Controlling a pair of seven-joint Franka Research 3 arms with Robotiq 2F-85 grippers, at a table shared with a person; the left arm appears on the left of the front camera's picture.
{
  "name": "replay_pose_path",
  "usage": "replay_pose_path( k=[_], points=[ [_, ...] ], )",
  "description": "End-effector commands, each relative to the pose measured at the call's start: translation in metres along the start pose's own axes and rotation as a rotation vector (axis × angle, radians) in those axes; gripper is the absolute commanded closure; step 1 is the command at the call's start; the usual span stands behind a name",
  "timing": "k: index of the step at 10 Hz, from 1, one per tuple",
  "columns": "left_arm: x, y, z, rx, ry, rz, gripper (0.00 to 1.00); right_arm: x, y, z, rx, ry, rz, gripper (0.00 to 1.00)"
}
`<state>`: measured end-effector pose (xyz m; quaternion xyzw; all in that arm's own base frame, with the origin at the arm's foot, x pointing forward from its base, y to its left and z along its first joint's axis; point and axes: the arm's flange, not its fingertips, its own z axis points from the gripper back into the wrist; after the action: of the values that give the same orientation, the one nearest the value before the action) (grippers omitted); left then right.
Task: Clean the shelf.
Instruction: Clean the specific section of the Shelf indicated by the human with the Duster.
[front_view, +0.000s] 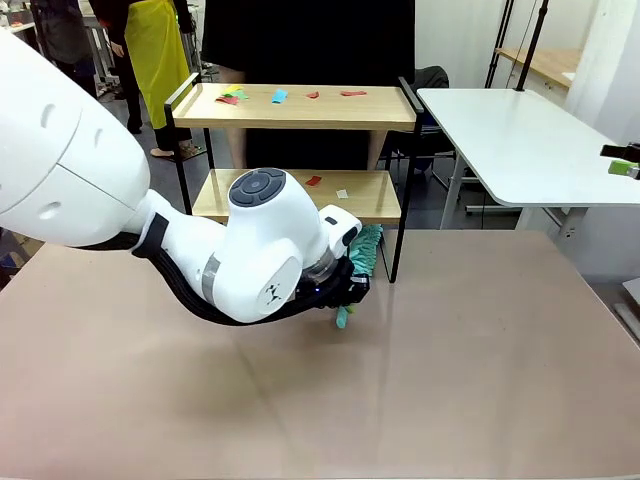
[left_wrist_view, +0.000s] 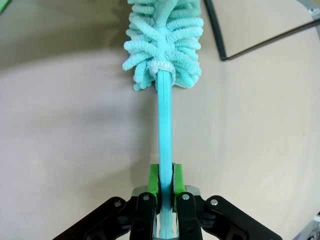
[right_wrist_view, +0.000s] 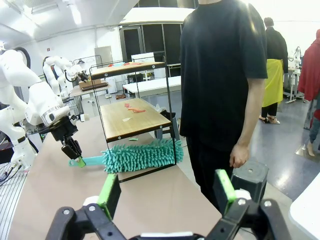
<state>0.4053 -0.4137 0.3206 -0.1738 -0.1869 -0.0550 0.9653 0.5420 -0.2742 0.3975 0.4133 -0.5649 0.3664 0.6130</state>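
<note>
The shelf (front_view: 300, 108) stands at the table's far side, two light wooden boards in a black frame. Small coloured scraps (front_view: 280, 96) lie on its top board, and a red scrap (front_view: 314, 181) and a white one on the lower board (right_wrist_view: 131, 118). My left gripper (front_view: 345, 297) is shut on the handle of a teal fluffy duster (left_wrist_view: 165, 125). The duster's head (right_wrist_view: 142, 154) sits low by the shelf's right front leg, under the lower board. My right gripper (right_wrist_view: 167, 192) is open and holds nothing, off to the right (front_view: 622, 160).
A person in black (right_wrist_view: 220, 75) stands just behind the shelf, one hand hanging down. A white table (front_view: 530, 140) stands at the right. The brown tabletop (front_view: 450, 360) in front of the shelf is bare.
</note>
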Motion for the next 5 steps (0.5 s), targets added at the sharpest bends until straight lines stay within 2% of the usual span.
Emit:
replay_pose_path(
  k=[1, 5],
  points=[
    [-0.008, 0.000, 0.015, 0.086, 0.021, 0.022, 0.87, 0.004, 0.000, -0.002, 0.003, -0.001, 0.007, 0.00],
    [-0.009, 0.021, 0.023, 0.170, 0.048, 0.030, 0.87, 0.004, 0.000, -0.002, 0.003, -0.001, 0.007, 0.00]
  ],
)
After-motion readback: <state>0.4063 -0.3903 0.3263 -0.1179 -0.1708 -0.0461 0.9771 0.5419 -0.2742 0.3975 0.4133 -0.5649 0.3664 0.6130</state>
